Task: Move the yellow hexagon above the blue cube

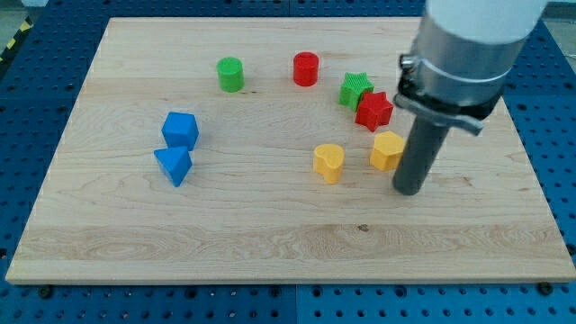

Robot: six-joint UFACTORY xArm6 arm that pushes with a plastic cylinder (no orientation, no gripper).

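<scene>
A pale wooden tabletop point(270, 234) with visible grain fills most of the view. It lies on a blue perforated metal bench point(36, 99). Yellow-black hazard tape point(16, 38) shows at the view's top left. Lighting is even.

board point(270, 225) — pale wood, matt, grained | 8 blocks — matt plastic | my tip point(408, 189) — dark, matt

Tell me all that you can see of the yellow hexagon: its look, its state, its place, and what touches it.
The yellow hexagon is a small, plain yellow block with a flat top and faceted sides, looking like matte plastic. It stands upright on the wooden board, right of centre. My tip is directly at its right, close beside it or touching; I cannot tell which. The red star lies just above it, and the yellow heart-like block is at its left, apart from it.
</scene>
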